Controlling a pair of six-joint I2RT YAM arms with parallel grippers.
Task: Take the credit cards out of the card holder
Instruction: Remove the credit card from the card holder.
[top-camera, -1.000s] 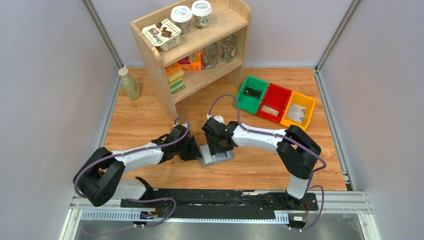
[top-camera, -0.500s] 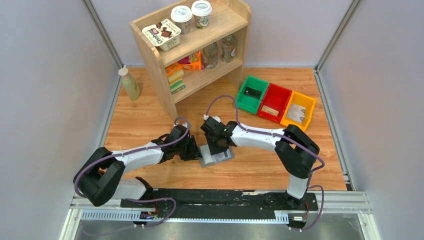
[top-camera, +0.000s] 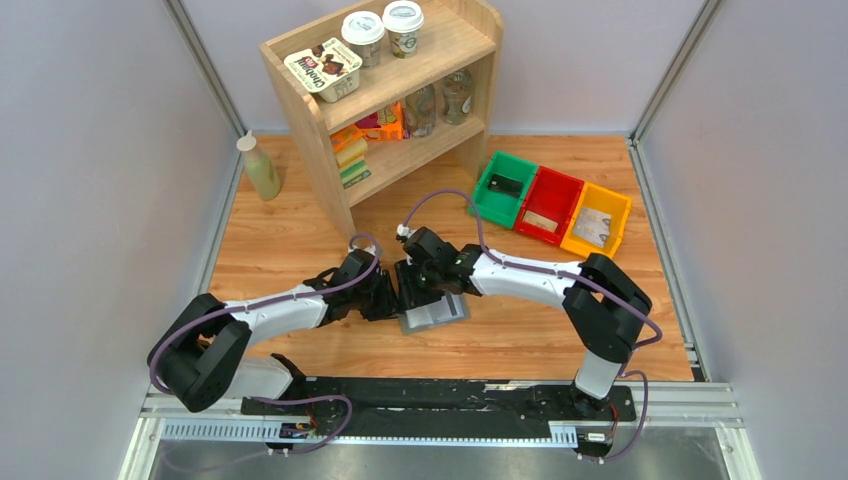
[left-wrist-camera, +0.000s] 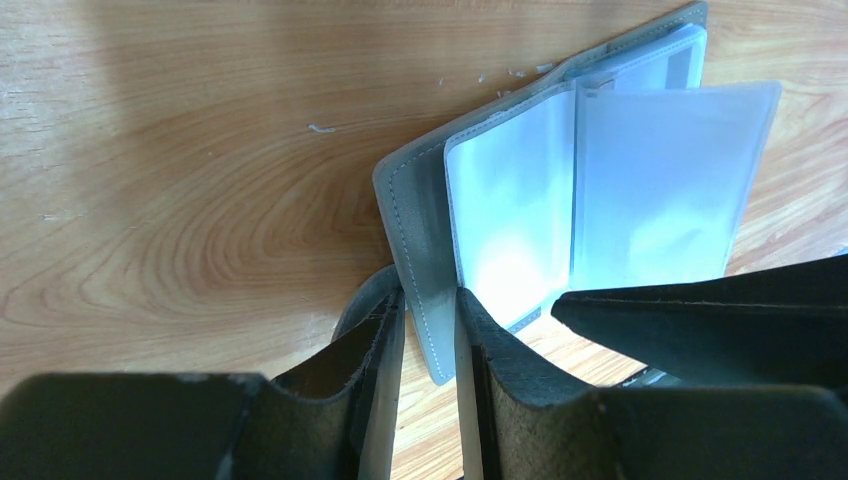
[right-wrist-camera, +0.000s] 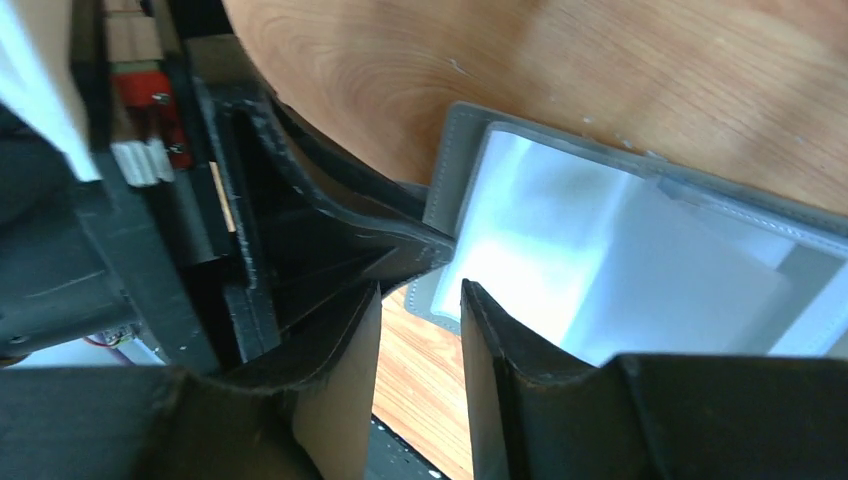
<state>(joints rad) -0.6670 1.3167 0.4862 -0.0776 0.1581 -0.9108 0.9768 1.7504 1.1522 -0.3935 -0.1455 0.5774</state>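
The left arm (top-camera: 270, 312) stretches out low from the left of the card holder (top-camera: 437, 314). The left pincer (left-wrist-camera: 430, 305) is clamped on the holder's grey cover edge, one finger (left-wrist-camera: 350, 375) on each side of it. The right arm (top-camera: 530, 272) bends in from the holder's right, its wrist tipped downward. The right pincer (right-wrist-camera: 420, 292) sits at the holder's left corner, jaws narrowly parted and gripping nothing, close against the left pincer.

Card holder (top-camera: 436, 314) on table (top-camera: 520, 335), left gripper (top-camera: 388, 300) at its left edge, right gripper (top-camera: 412, 293) at far-left corner; shelf (top-camera: 392, 100), bins (top-camera: 552, 205) beyond.
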